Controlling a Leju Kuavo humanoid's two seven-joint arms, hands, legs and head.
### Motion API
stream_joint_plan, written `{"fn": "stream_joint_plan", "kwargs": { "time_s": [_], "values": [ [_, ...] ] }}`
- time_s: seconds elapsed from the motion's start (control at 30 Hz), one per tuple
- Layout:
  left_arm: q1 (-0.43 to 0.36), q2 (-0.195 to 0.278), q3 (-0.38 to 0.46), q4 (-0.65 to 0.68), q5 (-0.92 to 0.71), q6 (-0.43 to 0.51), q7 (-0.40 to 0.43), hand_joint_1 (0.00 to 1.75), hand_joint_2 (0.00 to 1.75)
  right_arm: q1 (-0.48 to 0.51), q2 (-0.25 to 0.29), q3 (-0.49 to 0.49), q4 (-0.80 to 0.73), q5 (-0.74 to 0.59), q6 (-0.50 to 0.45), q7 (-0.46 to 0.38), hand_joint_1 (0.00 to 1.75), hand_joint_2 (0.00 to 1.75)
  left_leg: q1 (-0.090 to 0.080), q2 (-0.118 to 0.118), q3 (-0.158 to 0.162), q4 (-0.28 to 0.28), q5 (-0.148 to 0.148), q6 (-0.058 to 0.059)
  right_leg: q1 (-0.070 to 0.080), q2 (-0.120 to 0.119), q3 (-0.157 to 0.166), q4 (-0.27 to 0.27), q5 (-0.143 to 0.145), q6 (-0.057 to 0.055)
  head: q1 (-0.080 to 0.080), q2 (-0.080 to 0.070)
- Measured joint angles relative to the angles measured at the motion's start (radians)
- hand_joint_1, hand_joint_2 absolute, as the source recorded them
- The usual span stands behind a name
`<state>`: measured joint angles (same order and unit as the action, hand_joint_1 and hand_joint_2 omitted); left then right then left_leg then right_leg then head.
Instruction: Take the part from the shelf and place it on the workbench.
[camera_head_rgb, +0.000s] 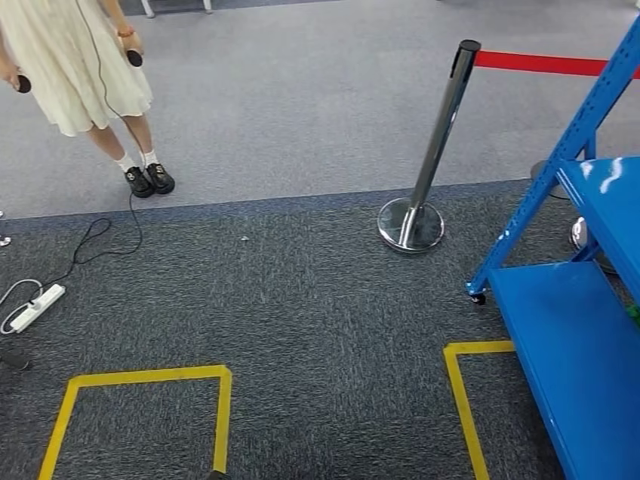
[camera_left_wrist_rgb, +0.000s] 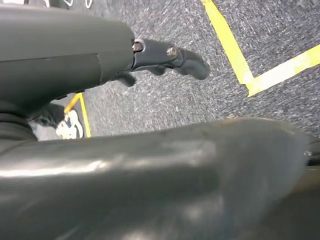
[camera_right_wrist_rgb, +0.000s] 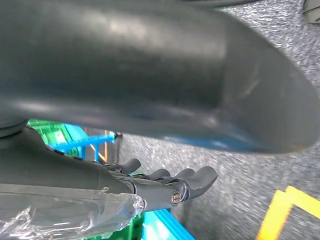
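The robot stands on dark carpet facing a blue shelf (camera_head_rgb: 581, 340) at the right edge of the head view; this reads as the approach step, with nothing yet taken.

The left hand (camera_left_wrist_rgb: 166, 57) hangs over the carpet in the left wrist view, its fingers (camera_left_wrist_rgb: 190, 62) extended and lying close together, holding nothing. The right hand (camera_right_wrist_rgb: 170, 182) in the right wrist view likewise holds nothing; its fingers (camera_right_wrist_rgb: 200, 177) are stretched out side by side with slight gaps. Clear plastic wrap (camera_right_wrist_rgb: 68, 212) covers the wrist behind it.

Location of the part: cannot be confirmed. Both shelf decks seen in the head view look bare. A green item (camera_right_wrist_rgb: 47, 132) lies among blue framing at the left of the right wrist view and may be a bin with the part, but it is too blurred to tell.

Next move, as judged: turn and step toward the shelf until the part is found, then raise a hand to it.

Edges and room: a yellow floor marking (camera_head_rgb: 464, 400) runs just beside the shelf's near corner at lower right; a second yellow square (camera_head_rgb: 143, 380) sits at lower left. A chrome stanchion (camera_head_rgb: 426, 170) with red belt (camera_head_rgb: 543, 64) stands at upper centre-right, near the shelf upright. A person (camera_head_rgb: 83, 70) stands upper left, with a cable (camera_head_rgb: 106, 235) and power strip (camera_head_rgb: 36, 307) at left. Open carpet lies between the markings.
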<state>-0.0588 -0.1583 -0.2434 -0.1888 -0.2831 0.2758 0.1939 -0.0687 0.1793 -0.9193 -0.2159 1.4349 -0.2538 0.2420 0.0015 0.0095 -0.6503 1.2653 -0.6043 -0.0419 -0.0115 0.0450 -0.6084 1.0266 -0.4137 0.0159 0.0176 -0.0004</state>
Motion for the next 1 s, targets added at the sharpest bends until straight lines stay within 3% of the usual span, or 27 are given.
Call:
{"fn": "stream_joint_plan", "kwargs": {
  "time_s": [0.03, 0.07, 0.13, 0.2, 0.27, 0.3, 0.33, 0.37, 0.43, 0.5, 0.53, 0.6, 0.67, 0.73, 0.8, 0.87, 0.93, 1.0],
  "values": [
    [0.001, 0.001, 0.0, 0.0, 0.0, 0.0, 0.0, 0.0, 0.0, 0.001, 0.0, 0.0, 0.0, 0.0, 0.0, 0.0, 0.0, 0.0, 0.001, -0.002, 0.0, -0.006, 0.019, 0.001, 0.0, 0.015, -0.001, 0.0, 0.002, 0.002, 0.0, 0.0],
    [0.001, 0.001, 0.0, 0.0, 0.0, 0.0, 0.0, 0.0, 0.0, 0.002, 0.0, -0.001, 0.0, 0.0, 0.0, 0.0, 0.0, 0.0, 0.002, -0.007, 0.017, -0.049, 0.055, 0.002, -0.001, 0.03, -0.001, 0.0, 0.003, 0.004, 0.0, 0.0],
    [0.0, 0.001, 0.0, 0.0, 0.0, 0.0, 0.0, 0.0, 0.0, 0.0, 0.0, -0.001, 0.0, -0.001, 0.001, 0.0, 0.0, 0.0, 0.009, -0.052, 0.076, -0.178, 0.122, 0.003, -0.002, 0.057, -0.004, 0.003, 0.007, 0.012, 0.0, 0.0],
    [-0.002, 0.001, 0.0, 0.0, 0.0, 0.0, 0.0, 0.0, 0.0, -0.002, 0.0, -0.002, 0.0, 0.0, 0.001, 0.0, 0.0, 0.0, 0.014, -0.093, 0.108, -0.255, 0.141, 0.006, -0.002, 0.08, -0.013, 0.004, 0.012, 0.025, -0.001, 0.0],
    [-0.004, 0.0, 0.0, 0.0, 0.0, 0.0, 0.0, 0.0, 0.0, 0.002, 0.0, -0.002, 0.0, 0.0, 0.001, 0.0, 0.0, 0.0, 0.013, -0.087, 0.11, -0.266, 0.138, 0.016, -0.006, 0.099, -0.023, -0.001, 0.02, 0.04, -0.002, 0.0],
    [-0.005, 0.0, 0.0, 0.0, 0.0, 0.0, 0.0, 0.0, 0.0, 0.005, 0.0, -0.002, 0.0, -0.001, 0.001, 0.0, 0.0, 0.0, 0.012, -0.076, 0.11, -0.269, 0.141, 0.023, -0.007, 0.094, -0.027, 0.0, 0.02, 0.045, -0.002, 0.0],
    [-0.005, 0.0, 0.0, 0.0, 0.0, 0.0, 0.0, 0.0, 0.0, 0.007, 0.0, -0.002, 0.0, -0.001, 0.001, 0.0, 0.0, 0.0, 0.012, -0.063, 0.111, -0.272, 0.144, 0.031, -0.006, 0.072, -0.036, 0.014, 0.01, 0.049, 0.002, 0.0],
    [-0.004, -0.001, 0.0, 0.0, 0.0, 0.0, 0.0, 0.0, 0.0, 0.006, 0.0, -0.002, 0.0, -0.001, 0.001, 0.0, 0.0, 0.0, 0.011, -0.048, 0.112, -0.275, 0.147, 0.038, -0.004, 0.041, -0.053, 0.048, -0.012, 0.052, 0.006, 0.0],
    [0.0, 0.0, 0.0, 0.0, 0.0, 0.0, 0.0, 0.0, 0.0, 0.002, 0.0, -0.003, 0.0, -0.001, 0.002, 0.0, 0.0, 0.0, 0.005, -0.016, 0.112, -0.276, 0.147, 0.045, 0.0, -0.02, -0.107, 0.171, -0.082, 0.055, 0.013, 0.0],
    [0.002, 0.0, 0.0, 0.0, 0.0, 0.0, 0.0, 0.0, 0.0, 0.0, 0.0, -0.003, 0.0, 0.0, 0.002, -0.001, 0.0, 0.0, 0.0, 0.017, 0.112, -0.275, 0.145, 0.048, 0.0, -0.036, -0.147, 0.272, -0.124, 0.057, 0.013, 0.0],
    [0.002, 0.001, 0.0, 0.0, 0.0, 0.0, 0.0, 0.0, 0.0, 0.002, 0.0, -0.003, 0.0, 0.0, 0.002, -0.001, 0.0, 0.0, -0.001, 0.031, 0.113, -0.275, 0.144, 0.048, 0.0, -0.04, -0.141, 0.272, -0.119, 0.057, 0.014, 0.0],
    [0.001, 0.0, 0.0, 0.0, 0.0, 0.0, 0.0, 0.0, 0.0, 0.004, 0.0, -0.003, 0.0, 0.0, 0.002, 0.0, 0.0, 0.0, -0.002, 0.055, 0.117, -0.275, 0.141, 0.046, 0.001, -0.06, -0.071, 0.165, -0.066, 0.054, 0.014, 0.0],
    [0.0, 0.0, 0.0, 0.0, -0.001, 0.0, 0.0, 0.0, 0.0, 0.001, 0.0, -0.003, 0.0, -0.001, 0.003, 0.0, 0.0, 0.0, -0.007, 0.075, 0.124, -0.274, 0.135, 0.038, 0.006, -0.1, 0.001, 0.044, -0.028, 0.042, 0.013, 0.0],
    [0.0, 0.001, 0.0, 0.0, -0.001, 0.0, 0.0, 0.0, 0.0, -0.002, 0.0, -0.003, 0.0, -0.001, 0.005, 0.0, 0.0, 0.0, -0.01, 0.091, 0.129, -0.275, 0.132, 0.028, 0.012, -0.11, 0.019, 0.008, -0.022, 0.026, 0.01, 0.0],
    [-0.002, 0.0, 0.0, 0.0, -0.002, 0.0, 0.0, 0.0, 0.0, -0.001, 0.0, -0.003, 0.0, -0.001, 0.006, 0.0, 0.0, 0.0, -0.007, 0.1, 0.133, -0.277, 0.13, 0.017, 0.011, -0.087, 0.016, 0.003, -0.017, 0.013, 0.009, 0.0],
    [-0.003, -0.001, 0.0, 0.0, -0.002, 0.0, 0.0, 0.0, 0.0, 0.0, 0.0, -0.004, 0.0, -0.001, 0.007, 0.0, 0.0, 0.0, -0.004, 0.064, 0.119, -0.243, 0.101, 0.005, 0.006, -0.065, 0.016, -0.004, -0.011, 0.002, 0.008, 0.0],
    [-0.002, -0.001, 0.0, 0.0, -0.002, 0.0, 0.0, 0.0, 0.0, -0.002, 0.0, -0.004, 0.0, -0.001, 0.008, 0.0, 0.0, 0.0, -0.002, 0.015, 0.067, -0.13, 0.037, -0.001, 0.002, -0.042, 0.014, -0.006, -0.007, -0.004, 0.005, 0.0],
    [0.001, 0.0, 0.0, 0.0, -0.002, 0.0, 0.0, 0.0, 0.0, -0.002, 0.0, -0.004, 0.0, -0.001, 0.01, 0.0, 0.0, 0.0, 0.0, 0.001, 0.007, -0.013, -0.002, -0.004, 0.001, -0.014, 0.012, -0.006, -0.005, -0.005, 0.004, 0.0]
  ]
}}
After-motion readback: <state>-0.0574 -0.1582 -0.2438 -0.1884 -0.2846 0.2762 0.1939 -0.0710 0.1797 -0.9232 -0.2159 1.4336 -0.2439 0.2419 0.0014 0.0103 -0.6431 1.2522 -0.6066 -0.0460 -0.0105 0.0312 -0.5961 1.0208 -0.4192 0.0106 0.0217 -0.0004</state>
